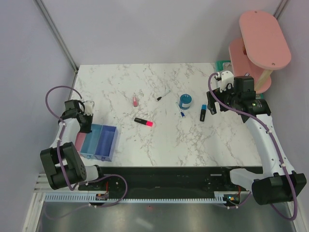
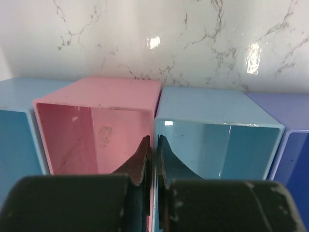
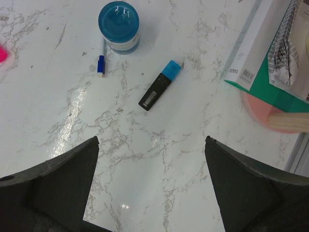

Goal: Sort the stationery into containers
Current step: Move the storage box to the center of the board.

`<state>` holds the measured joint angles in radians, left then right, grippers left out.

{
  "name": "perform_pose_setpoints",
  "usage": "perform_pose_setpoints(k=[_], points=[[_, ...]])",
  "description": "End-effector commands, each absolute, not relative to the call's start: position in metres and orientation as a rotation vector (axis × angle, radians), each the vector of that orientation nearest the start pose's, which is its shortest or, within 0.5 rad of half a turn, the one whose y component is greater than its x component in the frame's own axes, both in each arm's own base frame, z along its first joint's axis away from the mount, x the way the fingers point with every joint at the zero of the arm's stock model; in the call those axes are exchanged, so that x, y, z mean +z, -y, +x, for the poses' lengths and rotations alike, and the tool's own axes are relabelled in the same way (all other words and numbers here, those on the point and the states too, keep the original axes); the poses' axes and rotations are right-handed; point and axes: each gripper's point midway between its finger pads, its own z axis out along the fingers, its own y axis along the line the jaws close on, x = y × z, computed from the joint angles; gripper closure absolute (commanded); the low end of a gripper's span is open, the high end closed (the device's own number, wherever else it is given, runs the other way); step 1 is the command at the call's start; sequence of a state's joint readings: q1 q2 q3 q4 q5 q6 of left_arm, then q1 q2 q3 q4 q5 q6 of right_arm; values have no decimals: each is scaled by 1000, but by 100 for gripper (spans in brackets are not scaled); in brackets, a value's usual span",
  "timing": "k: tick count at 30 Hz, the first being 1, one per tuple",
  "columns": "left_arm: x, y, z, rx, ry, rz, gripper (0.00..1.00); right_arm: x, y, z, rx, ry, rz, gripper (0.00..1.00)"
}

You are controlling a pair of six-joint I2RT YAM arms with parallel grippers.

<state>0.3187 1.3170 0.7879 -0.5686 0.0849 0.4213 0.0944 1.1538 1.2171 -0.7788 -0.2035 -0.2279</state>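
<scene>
Left gripper (image 2: 153, 147) pinches containers (image 2: 106, 87) — right gripper (image 3: 151, 141) agape.

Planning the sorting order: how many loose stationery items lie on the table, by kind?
Highlighters: 2 (pink-ended highlighter, blue-ended highlighter)
Pens: 2 (thin pen, blue-capped pen)
Erasers: 1 (pink eraser)
Pots: 1 (round blue pot)
Total: 6

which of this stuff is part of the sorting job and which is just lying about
Job: row of trays, pink-tipped highlighter, blue-tipped highlighter, thin pen, blue-capped pen, pink eraser, blue pot.
Lying about: pink shelf, green tray.
</scene>
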Motion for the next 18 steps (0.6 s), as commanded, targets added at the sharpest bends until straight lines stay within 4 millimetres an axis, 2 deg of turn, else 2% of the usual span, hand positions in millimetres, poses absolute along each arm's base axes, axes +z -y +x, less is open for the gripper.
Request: perform_pose_setpoints(k=[1,9,12,13,15,16,18], points=[[52,-97,271,162,-2663,168,98,245,-57,313,165,-2189,-486,2],[61,-101,298,136,-2644,83,98,244,-57,313,163,-2190,-487,2],[69,-104,319,111,-2621,-6,98,244,-58,314,172,-2189,-489,2],[62,-105,322,96,-2642,-29,98,245,-59,314,174,-2189,-489,2],[67,-107,337,84,-2623,-84,98,244,-59,315,177,-2190,-489,2],[59,-108,341,73,-2647,-105,98,245,-59,315,181,-2189,-489,2],[65,-112,358,73,-2623,-153,98,245,-59,316,181,-2188,-489,2]])
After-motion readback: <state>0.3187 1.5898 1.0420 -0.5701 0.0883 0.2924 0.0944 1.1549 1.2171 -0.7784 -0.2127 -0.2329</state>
